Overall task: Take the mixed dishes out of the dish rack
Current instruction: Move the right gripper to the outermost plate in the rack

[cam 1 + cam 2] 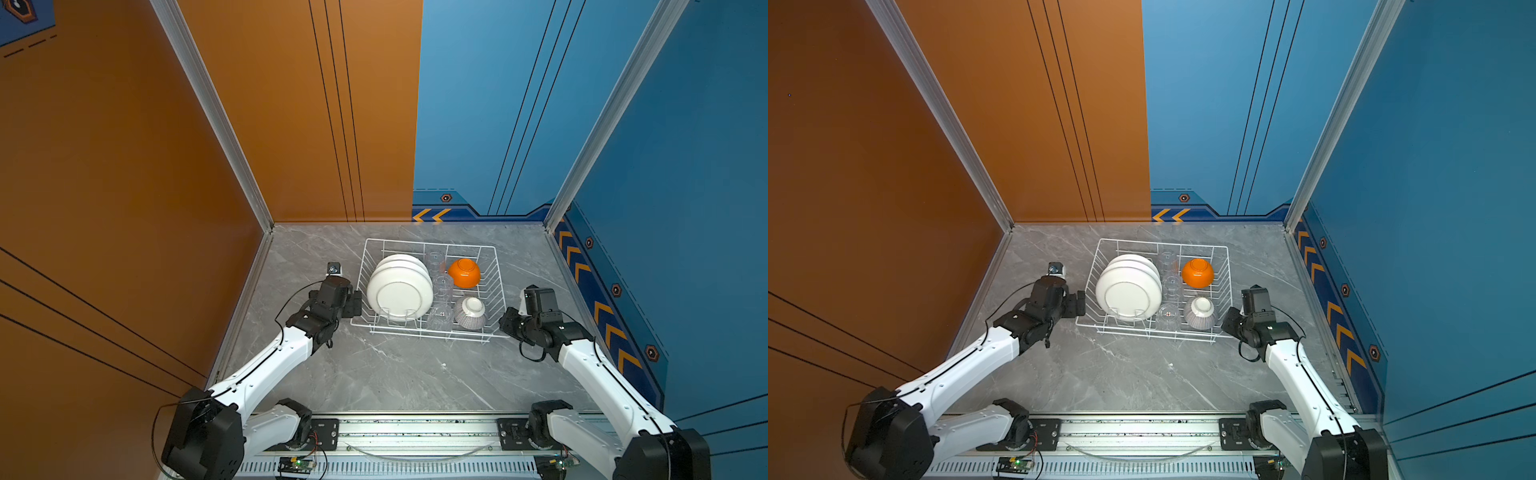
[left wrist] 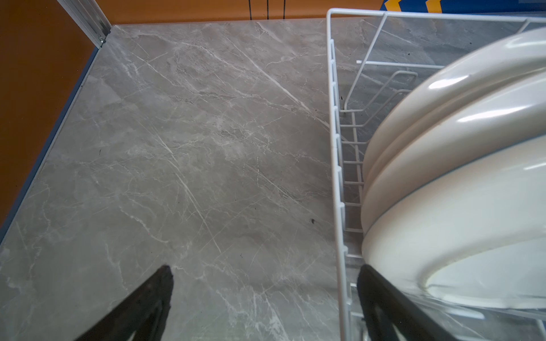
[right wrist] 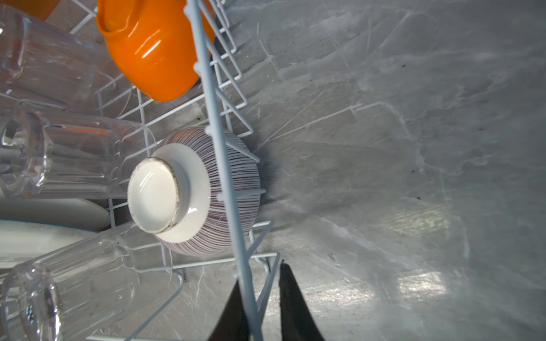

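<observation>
The white wire dish rack (image 1: 430,243) (image 1: 1163,242) holds upright white plates (image 1: 399,291) (image 2: 458,192), clear tumblers (image 1: 442,286) (image 3: 74,153), an upturned orange bowl (image 1: 464,272) (image 3: 147,50) and an upturned grey-striped bowl (image 1: 470,312) (image 3: 189,192). My left gripper (image 1: 356,302) (image 2: 265,266) is wide open astride the rack's left rim (image 2: 336,177), one finger inside by the front plate and one outside over the table. My right gripper (image 1: 505,322) (image 3: 260,273) stands slightly open at the rack's right near corner, with the rim wire (image 3: 218,153) between its fingers.
The rack stands on a grey marble tabletop (image 1: 395,374). An orange wall (image 1: 124,187) closes the left side, and a blue wall closes the right; the back wall is half orange, half blue. A metal rail (image 1: 415,432) with both arm bases runs along the front edge.
</observation>
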